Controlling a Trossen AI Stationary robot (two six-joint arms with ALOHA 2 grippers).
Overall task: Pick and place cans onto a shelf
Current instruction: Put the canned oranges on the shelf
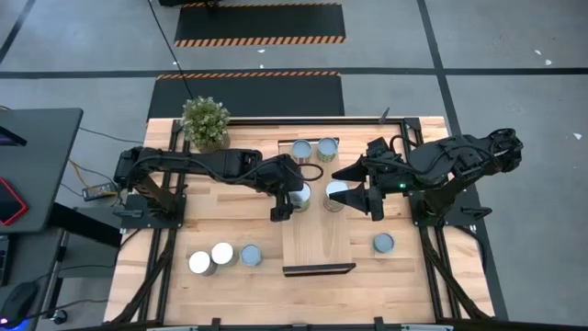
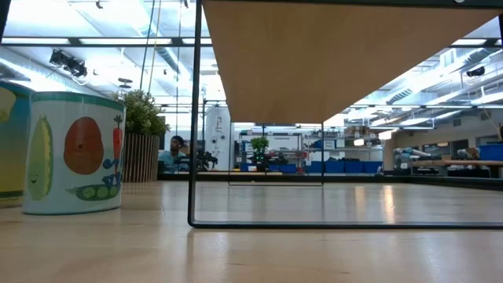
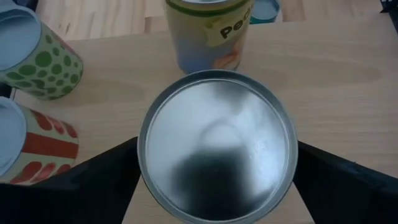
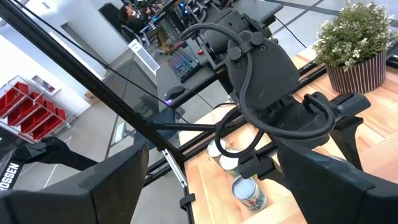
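High view, step: You are at the set-down. The left gripper (image 1: 287,200) sits around a can (image 1: 301,192) that stands on the shelf (image 1: 317,244), near the middle of the board.
High view, shelf count: Two more cans (image 1: 313,148) stand at the far end of the shelf, and a fourth can (image 1: 338,195) stands just beside the one you are placing.
High view, left to do: Three cans (image 1: 223,257) wait on the table (image 1: 165,276) to the left of the shelf, and a single can (image 1: 383,243) waits to the right. I judge the task about half done.
High view, right arm: The right gripper (image 1: 363,200) hangs near the fourth can, over the right edge of the shelf.
Low view: You see only the underside of the shelf, two table cans, one with painted vegetables (image 2: 75,153), and the plant (image 2: 141,118). Neither gripper shows here.
Left wrist view, grip: The silver top of the placed can fills the middle, and its base rests on the light board. The gripper lies so close on both sides that you cannot tell whether it is gripping or has let go.
Right wrist view, grip: Your right gripper stands wide and holds nothing. It looks across at the left arm (image 4: 261,81).
Next move: Make sure the left gripper is clear of the can, then lift it straight up so you do not knock the neighbour. After that, go to the three cans on the left, or send the right gripper to the single can on its side.
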